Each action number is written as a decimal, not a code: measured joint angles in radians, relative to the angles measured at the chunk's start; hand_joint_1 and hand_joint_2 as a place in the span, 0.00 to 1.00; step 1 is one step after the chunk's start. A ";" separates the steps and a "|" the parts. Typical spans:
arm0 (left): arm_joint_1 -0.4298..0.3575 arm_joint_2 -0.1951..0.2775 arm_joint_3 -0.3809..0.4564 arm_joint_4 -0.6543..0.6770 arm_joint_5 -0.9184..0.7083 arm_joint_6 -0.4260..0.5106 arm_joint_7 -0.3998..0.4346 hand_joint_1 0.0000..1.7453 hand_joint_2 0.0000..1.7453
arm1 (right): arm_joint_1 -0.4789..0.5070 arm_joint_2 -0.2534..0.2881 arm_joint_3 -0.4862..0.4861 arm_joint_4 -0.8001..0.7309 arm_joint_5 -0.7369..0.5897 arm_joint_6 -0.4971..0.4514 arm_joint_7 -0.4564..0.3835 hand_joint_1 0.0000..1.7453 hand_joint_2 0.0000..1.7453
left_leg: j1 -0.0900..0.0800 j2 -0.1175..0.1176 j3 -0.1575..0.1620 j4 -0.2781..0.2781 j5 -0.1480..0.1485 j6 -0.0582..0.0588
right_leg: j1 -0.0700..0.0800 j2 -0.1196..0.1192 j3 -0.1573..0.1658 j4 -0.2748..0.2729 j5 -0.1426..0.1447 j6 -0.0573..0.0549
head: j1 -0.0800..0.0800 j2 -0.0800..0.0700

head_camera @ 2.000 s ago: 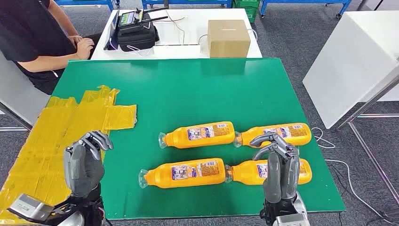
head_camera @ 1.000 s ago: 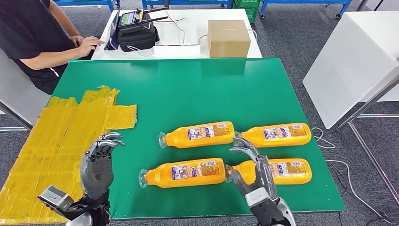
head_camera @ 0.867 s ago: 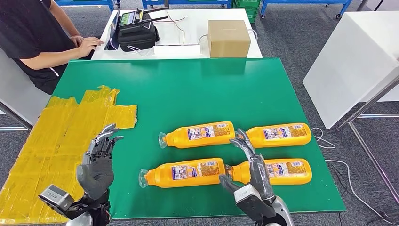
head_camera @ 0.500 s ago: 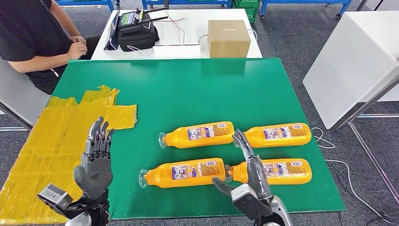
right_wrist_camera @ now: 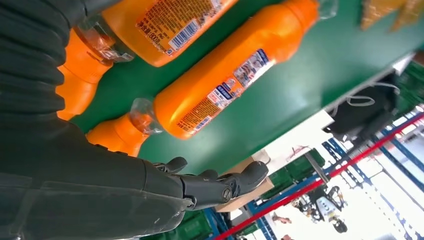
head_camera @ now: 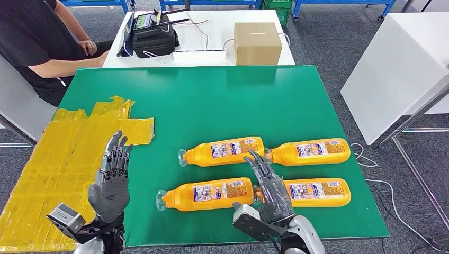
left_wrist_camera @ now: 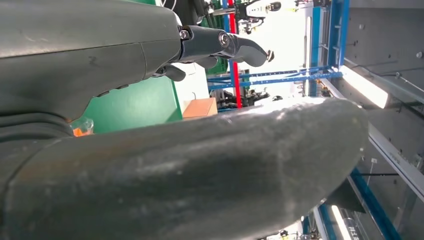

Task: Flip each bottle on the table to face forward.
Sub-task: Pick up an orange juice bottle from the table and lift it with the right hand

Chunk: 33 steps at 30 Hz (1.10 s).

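Observation:
Four orange bottles lie on their sides on the green table (head_camera: 212,100), caps pointing left: far left (head_camera: 222,151), far right (head_camera: 310,151), near left (head_camera: 206,193) and near right (head_camera: 315,191). My right hand (head_camera: 269,188) hovers open with its fingers stretched forward, over the neck of the near right bottle, between the two near bottles. The right wrist view shows its fingers (right_wrist_camera: 220,185) straight, above a labelled bottle (right_wrist_camera: 225,85). My left hand (head_camera: 112,177) is raised open with fingers pointing away, left of the near left bottle and holding nothing.
A patch of yellow tape (head_camera: 69,148) covers the table's left part. Behind the green table stands a white table with a cardboard box (head_camera: 257,42) and a black bag (head_camera: 153,37). A person (head_camera: 37,47) sits at the far left. Another white table (head_camera: 402,69) stands to the right.
Both hands went from curled fingers to straight, spread fingers. My right hand shifted left, from over the near right bottle's body to its neck. The person's hand drew back from the white table.

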 joint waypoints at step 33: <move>-0.088 -0.009 0.001 0.094 0.092 -0.050 0.043 0.00 0.00 | -0.466 -0.062 0.373 0.405 -0.264 0.481 0.210 0.00 1.00 | 0.000 0.000 0.001 0.000 0.001 0.000 | 0.000 0.001 0.000 0.000 0.001 0.000 | 0.000 0.000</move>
